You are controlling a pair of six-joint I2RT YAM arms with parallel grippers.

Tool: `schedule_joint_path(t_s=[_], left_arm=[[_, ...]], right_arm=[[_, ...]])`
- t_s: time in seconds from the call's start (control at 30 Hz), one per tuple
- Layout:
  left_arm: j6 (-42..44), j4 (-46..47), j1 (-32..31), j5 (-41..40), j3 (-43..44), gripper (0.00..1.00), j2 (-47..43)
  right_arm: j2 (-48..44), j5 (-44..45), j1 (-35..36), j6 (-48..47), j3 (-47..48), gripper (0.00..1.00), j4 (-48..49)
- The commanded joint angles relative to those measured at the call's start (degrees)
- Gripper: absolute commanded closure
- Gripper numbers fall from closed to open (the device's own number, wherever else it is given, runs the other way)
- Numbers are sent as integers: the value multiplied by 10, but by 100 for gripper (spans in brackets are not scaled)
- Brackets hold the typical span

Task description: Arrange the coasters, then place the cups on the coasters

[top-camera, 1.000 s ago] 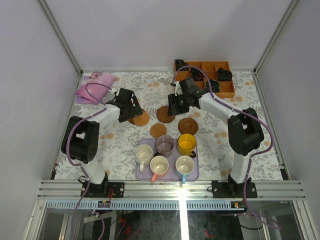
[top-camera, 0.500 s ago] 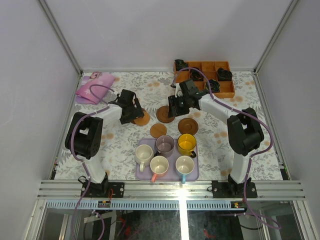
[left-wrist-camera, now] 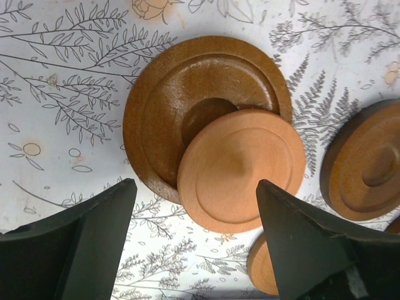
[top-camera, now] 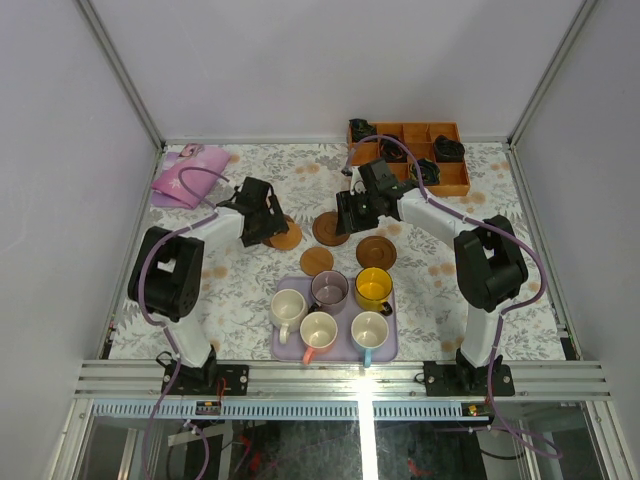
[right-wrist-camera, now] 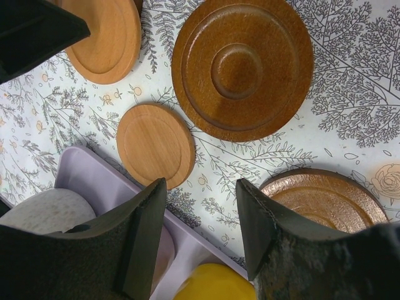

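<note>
We are seeing the left gripper, jaws apart, hovering over a tan coaster overlapping a darker coaster, having edged toward 3 o'clock since a second ago. The right gripper, also apart, is staying put; the cups are sitting at the table's 6 o'clock.

Counted five wooden coasters, five cups, one lilac tray and one compartment box there.

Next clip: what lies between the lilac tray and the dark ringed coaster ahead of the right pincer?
One small light tan coaster lies flat there, between the tray and the dark coaster; clearest in the right wrist view.
</note>
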Motion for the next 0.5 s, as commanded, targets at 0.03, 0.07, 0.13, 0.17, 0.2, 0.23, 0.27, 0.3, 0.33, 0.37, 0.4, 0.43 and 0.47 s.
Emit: schedule_joint_path(t_s=[0.03, 0.07, 0.13, 0.17, 0.2, 0.23, 0.27, 0.3, 0.33, 0.37, 0.4, 0.43, 0.47], left_arm=[[2, -8, -15, -34, 31, 21, -38], [4, -5, -15, -30, 36, 21, -33], [7, 3, -14, -20, 46, 21, -20], [8, 7, -15, -14, 50, 21, -12], [8, 9, -15, -12, 52, 21, -4], [8, 11, -14, -10, 55, 20, 3], [8, 13, -15, -9, 57, 19, 11], [8, 13, -14, -9, 59, 18, 17], [8, 13, -14, -9, 61, 17, 23], [8, 13, -15, -10, 62, 14, 28], [8, 12, -14, -12, 62, 7, 32], [8, 13, -15, -13, 62, 3, 35], [9, 12, -14, -13, 63, 2, 38]], right_arm=[[-27, -11, 7, 5, 2, 44, 17], [-26, -12, 7, 5, 3, 44, 17], [-25, -14, 6, 4, 3, 44, 16], [-25, -15, 6, 4, 3, 44, 16], [-26, -16, 6, 4, 3, 44, 16], [-27, -15, 6, 3, 3, 44, 16], [-28, -14, 6, 3, 2, 44, 15], [-29, -13, 6, 2, 2, 44, 15], [-30, -12, 6, 2, 0, 44, 15], [-31, -11, 6, 0, -1, 44, 15], [-32, -10, 7, -1, -3, 44, 15], [-34, -9, 6, -1, -4, 44, 15], [-33, -8, 6, -2, -6, 44, 16]])
